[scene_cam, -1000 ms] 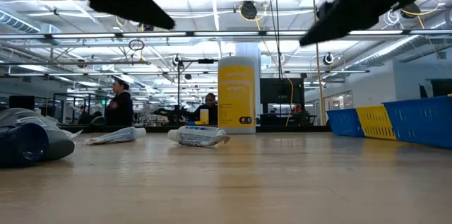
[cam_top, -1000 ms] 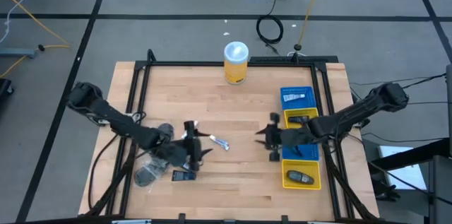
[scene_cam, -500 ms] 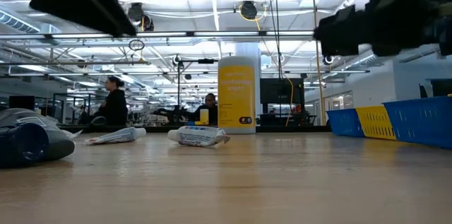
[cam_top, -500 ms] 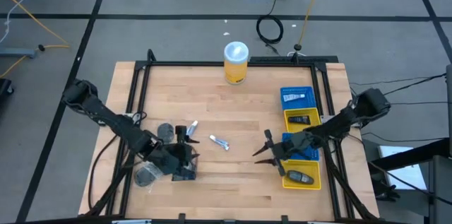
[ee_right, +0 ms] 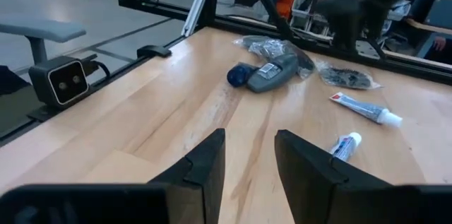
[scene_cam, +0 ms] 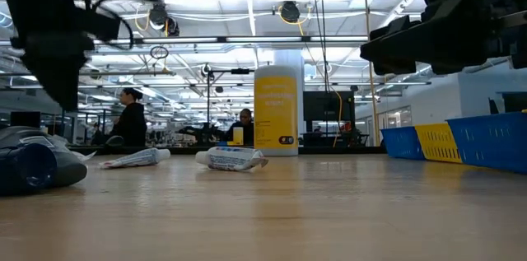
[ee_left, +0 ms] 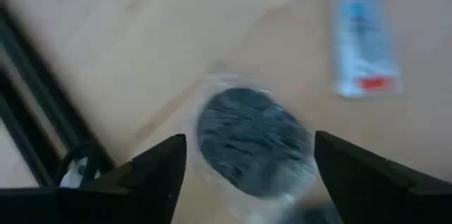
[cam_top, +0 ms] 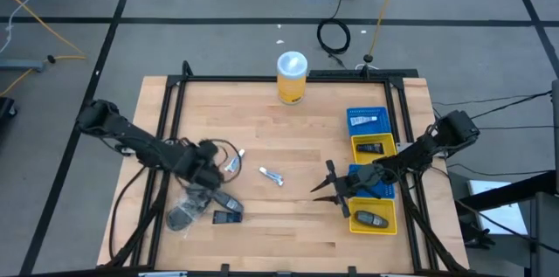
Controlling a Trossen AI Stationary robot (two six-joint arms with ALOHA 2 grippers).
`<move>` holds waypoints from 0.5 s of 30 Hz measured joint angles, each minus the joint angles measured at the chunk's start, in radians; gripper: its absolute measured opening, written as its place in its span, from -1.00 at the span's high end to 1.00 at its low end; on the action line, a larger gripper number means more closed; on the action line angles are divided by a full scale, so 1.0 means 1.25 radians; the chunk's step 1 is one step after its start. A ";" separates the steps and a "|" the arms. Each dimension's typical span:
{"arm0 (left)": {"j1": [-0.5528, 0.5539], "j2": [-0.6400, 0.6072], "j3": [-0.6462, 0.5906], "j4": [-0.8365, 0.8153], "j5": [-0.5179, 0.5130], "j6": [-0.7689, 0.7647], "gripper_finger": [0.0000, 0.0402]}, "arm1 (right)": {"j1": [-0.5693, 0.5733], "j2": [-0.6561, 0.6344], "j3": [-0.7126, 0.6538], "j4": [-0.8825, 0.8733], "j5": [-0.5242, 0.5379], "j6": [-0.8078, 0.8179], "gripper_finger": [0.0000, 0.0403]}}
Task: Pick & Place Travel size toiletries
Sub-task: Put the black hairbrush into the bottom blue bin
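My left gripper (cam_top: 208, 170) is open over a flat round dark piece in clear wrap (ee_left: 253, 141); in the left wrist view its fingers stand on either side of the piece, apart from it. Two white tubes (cam_top: 234, 162) (cam_top: 272, 176) lie on the table just right of it. Two dark oblong pieces (cam_top: 226, 200) (cam_top: 227, 217) and a bagged grey piece (cam_top: 182, 216) lie nearer the near edge. My right gripper (cam_top: 323, 181) hovers open beside the row of bins, pointing left toward the toiletries.
Four blue and yellow bins (cam_top: 369, 121) line the right side; some hold a tube or a dark piece. A tall yellow canister with a white lid (cam_top: 292, 77) stands at the far edge. Bare wood lies between the toiletries and the bins. People show in the room beyond.
My left gripper went toward the near edge over the dark pieces, then swung back toward the far-left and came over the round piece. My right gripper drew toward the near edge along the bins and has since held still.
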 joint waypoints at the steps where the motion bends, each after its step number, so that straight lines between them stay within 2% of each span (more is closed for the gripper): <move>1: 0.019 0.000 -0.020 0.005 0.000 -0.012 -0.56 | 0.000 0.000 0.000 0.000 0.000 0.000 0.43; 4: 0.079 -0.014 -0.076 0.026 0.002 -0.018 -0.54 | 0.000 0.000 0.000 -0.002 0.000 0.000 0.43; 7: 0.144 -0.039 -0.127 0.089 0.000 0.005 -0.42 | 0.000 0.000 0.000 -0.006 0.000 -0.001 0.43; 11: 0.233 -0.070 -0.191 0.214 -0.006 0.082 -0.24 | 0.000 0.000 0.000 -0.009 0.000 -0.001 0.43; 15: 0.313 -0.080 -0.258 0.368 0.051 0.178 -0.10 | 0.000 0.000 0.000 -0.013 0.000 -0.001 0.43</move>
